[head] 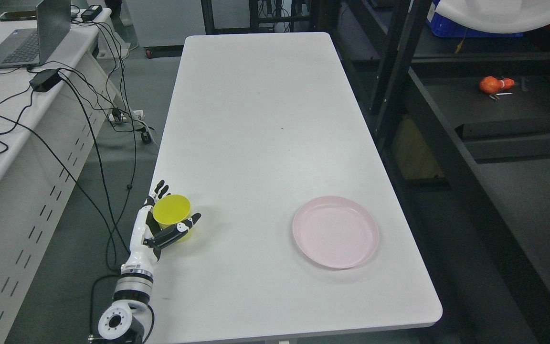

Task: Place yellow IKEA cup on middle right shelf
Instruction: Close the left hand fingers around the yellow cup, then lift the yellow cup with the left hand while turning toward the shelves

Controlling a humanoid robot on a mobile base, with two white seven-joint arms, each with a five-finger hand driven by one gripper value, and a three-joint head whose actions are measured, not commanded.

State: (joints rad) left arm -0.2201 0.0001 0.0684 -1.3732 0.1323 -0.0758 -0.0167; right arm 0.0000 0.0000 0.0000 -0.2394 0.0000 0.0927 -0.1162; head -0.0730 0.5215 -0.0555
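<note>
The yellow cup [172, 210] stands upright at the left edge of the white table [265, 119]. My left hand [179, 203] comes in from the lower left and sits around the cup: the thumb [184, 225] lies across its near side and the fingers [160, 190] reach up behind its left side. The fingers are extended rather than curled tight, and the cup rests on the table. The dark shelf unit [494, 124] stands to the right of the table. The right arm is out of view.
A pink plate [335, 231] lies on the table's near right. An orange object [495, 84] lies on a shelf level at the right. A desk [12, 110] with a laptop [31, 36] and hanging cables [98, 124] stands to the left.
</note>
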